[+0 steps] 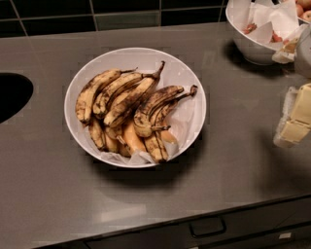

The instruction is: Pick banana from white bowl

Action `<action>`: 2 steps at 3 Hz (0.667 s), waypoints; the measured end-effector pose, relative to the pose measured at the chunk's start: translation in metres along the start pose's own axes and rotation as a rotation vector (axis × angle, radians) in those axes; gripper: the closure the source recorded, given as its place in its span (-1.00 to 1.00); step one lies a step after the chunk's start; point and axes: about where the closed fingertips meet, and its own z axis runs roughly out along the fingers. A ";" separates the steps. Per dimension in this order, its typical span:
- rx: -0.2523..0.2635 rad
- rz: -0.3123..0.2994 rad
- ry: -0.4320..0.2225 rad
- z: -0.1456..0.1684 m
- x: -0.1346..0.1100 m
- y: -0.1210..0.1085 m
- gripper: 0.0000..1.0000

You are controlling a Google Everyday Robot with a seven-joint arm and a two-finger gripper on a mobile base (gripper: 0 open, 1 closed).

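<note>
You were at the very start of the pick. The gripper [296,116] hung at the right edge of the view, well apart from the white bowl [190,78], and I saw nothing in it. Whether it was wide or narrow I could not tell from this angle.

The bananas [127,99] (very ripe, with many dark spots) lay in a pile inside that bowl, on crumpled white paper [187,124], near the middle of the counter [233,165].

I judge that the next move asked you to bring the gripper left over the bowl, choose one banana on top of the pile, and come down across its body. The skins looked soft, so a gentle squeeze seemed wise.

The counter was grey and smooth. It had a dark round opening [12,99] at the left, a smaller bowl [250,48] at the back right, and dark wall tiles [121,9] behind.
</note>
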 end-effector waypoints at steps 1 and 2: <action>0.000 0.000 0.000 0.000 0.000 0.000 -1.00; 0.005 -0.010 -0.001 -0.001 -0.004 0.000 -1.00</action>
